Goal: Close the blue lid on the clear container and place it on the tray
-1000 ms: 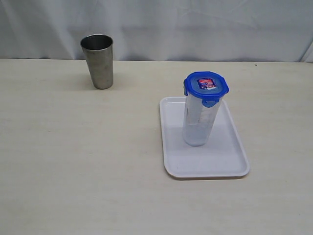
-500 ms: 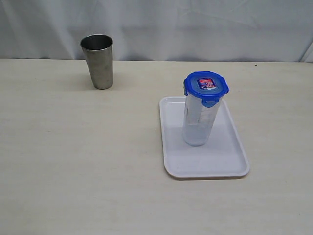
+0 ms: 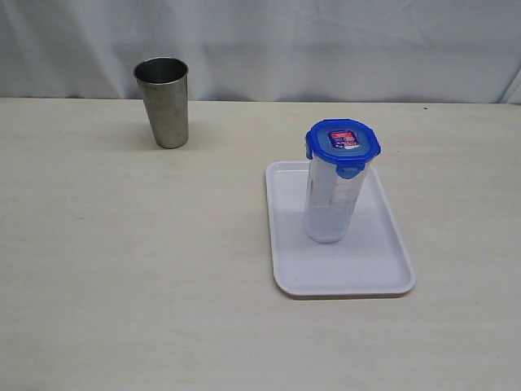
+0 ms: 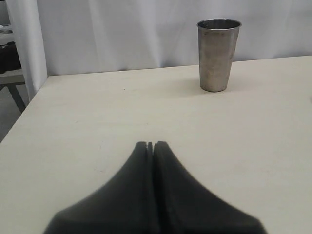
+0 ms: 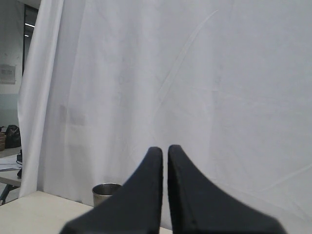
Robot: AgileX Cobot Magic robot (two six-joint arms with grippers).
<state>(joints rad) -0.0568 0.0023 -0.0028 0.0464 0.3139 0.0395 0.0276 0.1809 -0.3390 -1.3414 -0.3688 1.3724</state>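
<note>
Looks all but finished. Right of centre in the exterior view, clear container standing upright on the white tray, toward the tray's far half, base well inside the low rim. Blue lid seated on top, sticker facing up, front and left flaps folded down against the container's mouth. Seemingly snapped, though far flaps too hidden to confirm. No arm anywhere in the exterior view. Left gripper, low in the left wrist view, fingertips pressed together on nothing, above bare table, steel tumbler at upper right of that frame. Right gripper, bottom centre of the right wrist view, fingers drawn to a hairline slit, empty, aimed at the white curtain. By this reading, closing and placing both judged complete. Nothing left beyond perhaps confirming the unseen latches.
</note>
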